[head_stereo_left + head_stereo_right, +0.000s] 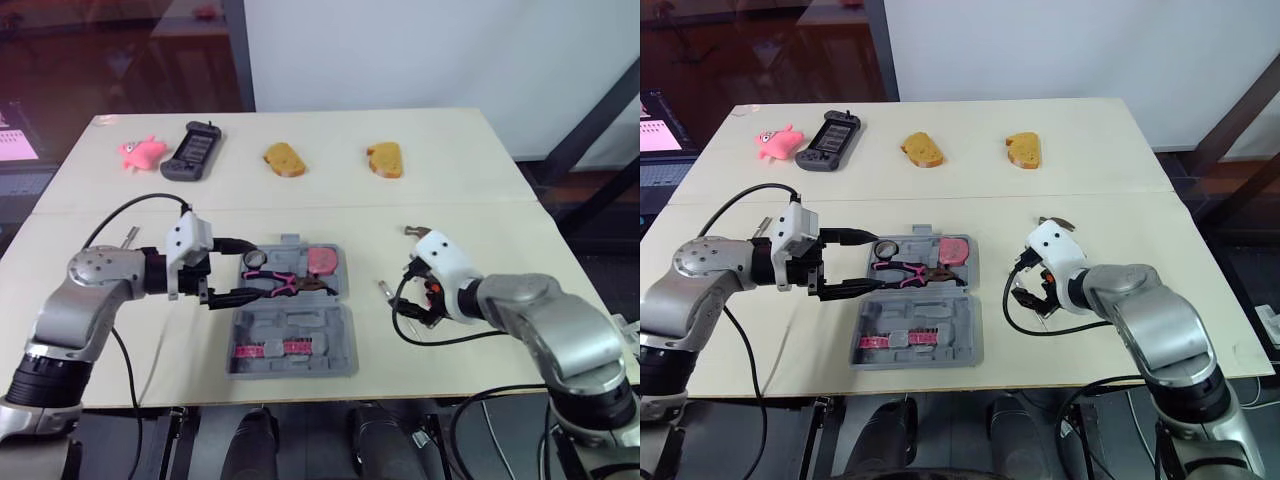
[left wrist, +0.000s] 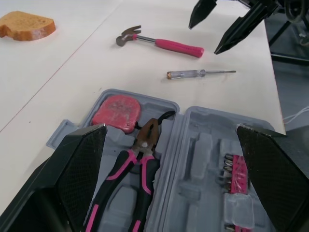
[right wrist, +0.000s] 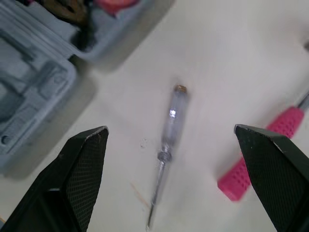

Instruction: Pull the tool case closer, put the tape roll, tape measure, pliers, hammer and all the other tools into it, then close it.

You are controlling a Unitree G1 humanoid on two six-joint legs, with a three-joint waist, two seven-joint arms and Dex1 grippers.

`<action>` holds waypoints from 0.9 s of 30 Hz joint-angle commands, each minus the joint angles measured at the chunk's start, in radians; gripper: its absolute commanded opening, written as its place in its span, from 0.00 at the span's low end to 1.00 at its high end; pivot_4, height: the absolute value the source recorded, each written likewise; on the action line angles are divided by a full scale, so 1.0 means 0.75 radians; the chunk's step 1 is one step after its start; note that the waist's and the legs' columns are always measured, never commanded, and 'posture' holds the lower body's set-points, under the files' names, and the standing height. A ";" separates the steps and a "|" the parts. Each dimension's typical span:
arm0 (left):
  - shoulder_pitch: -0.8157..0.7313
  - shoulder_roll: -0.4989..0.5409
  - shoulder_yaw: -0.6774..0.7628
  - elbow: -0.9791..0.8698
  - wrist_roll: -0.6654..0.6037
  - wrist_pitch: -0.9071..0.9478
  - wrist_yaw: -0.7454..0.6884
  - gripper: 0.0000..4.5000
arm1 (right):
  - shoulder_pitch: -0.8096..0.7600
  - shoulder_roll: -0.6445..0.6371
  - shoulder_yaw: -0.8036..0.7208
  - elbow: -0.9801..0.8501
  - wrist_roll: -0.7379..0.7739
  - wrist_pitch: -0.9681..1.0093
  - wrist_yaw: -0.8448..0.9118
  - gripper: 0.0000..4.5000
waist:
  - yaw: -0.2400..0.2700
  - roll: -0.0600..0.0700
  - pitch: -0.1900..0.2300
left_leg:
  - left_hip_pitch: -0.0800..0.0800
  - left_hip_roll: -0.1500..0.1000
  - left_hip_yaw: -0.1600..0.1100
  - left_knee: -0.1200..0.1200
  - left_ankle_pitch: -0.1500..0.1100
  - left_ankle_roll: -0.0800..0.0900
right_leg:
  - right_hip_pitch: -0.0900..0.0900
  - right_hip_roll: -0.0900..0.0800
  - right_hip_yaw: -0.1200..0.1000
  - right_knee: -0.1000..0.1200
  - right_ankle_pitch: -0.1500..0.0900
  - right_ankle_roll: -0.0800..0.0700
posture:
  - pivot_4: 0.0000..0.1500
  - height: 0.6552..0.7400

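Left gripper (image 1: 255,268) hangs at the left side of the open tool case (image 1: 330,325), its two black fingers spread wide with nothing between them but the case below. Right gripper (image 2: 203,37) has its fingers just as far apart and empty, above the screwdriver (image 3: 169,140), which lies on the bare table (image 1: 450,200) just right of the case. Further right lies the hammer (image 2: 164,45) with its pink handle, partly hidden under the right wrist in the head views. That grey case lies flat open near the table's front edge, between the two arms. Its far half holds the pliers (image 2: 145,150) with pink-and-black handles, the pink tape measure (image 2: 117,112) and the tape roll (image 1: 887,247), a small dark ring at the far left corner. A pink strip of bits (image 1: 272,348) sits in the near half
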 commanded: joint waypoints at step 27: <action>0.105 0.100 0.140 -0.129 -0.013 0.035 0.071 1.00 | 0.174 0.315 0.004 0.383 -0.053 -0.246 -0.324 0.17 | 0.001 -0.002 -0.001 | 0.000 0.000 0.000 0.000 0.000 0.000 | 0.000 0.000 0.001 0.000 0.000 0.000 | 1.00 1.00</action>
